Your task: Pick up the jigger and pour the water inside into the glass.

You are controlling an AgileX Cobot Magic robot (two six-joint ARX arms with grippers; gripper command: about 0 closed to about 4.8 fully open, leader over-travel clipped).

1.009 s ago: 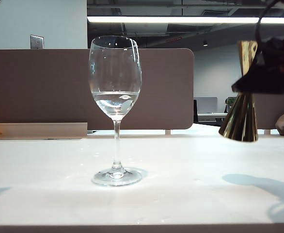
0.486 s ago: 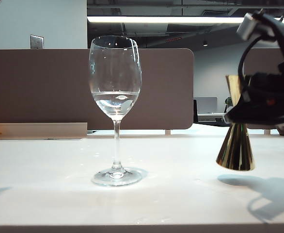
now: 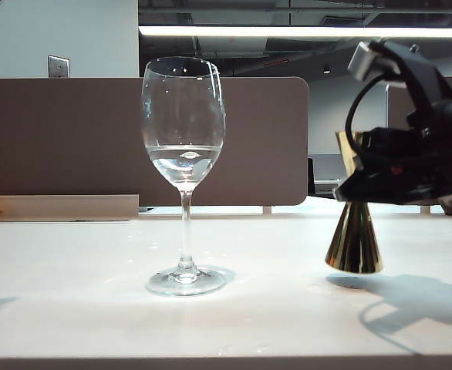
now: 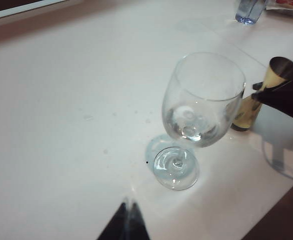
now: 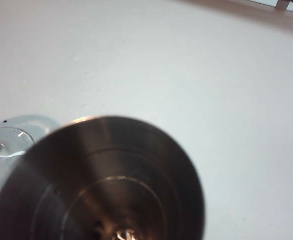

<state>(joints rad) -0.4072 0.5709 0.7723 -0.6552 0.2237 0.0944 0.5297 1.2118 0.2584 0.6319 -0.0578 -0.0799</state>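
Right gripper (image 3: 362, 185) clenched on the jigger (image 3: 354, 240) at its waist, holding it upright, base at or just above the table (image 3: 72, 301), contact unclear. Jigger sits right of the glass (image 3: 183, 166), apart from it. Glass stands mid-table with water (image 3: 183, 160) low in its bowl. Right wrist view looks into the jigger's open cup (image 5: 106, 185). Left gripper (image 4: 124, 225): only a dark tip shows near the glass foot (image 4: 176, 167), shut and empty.
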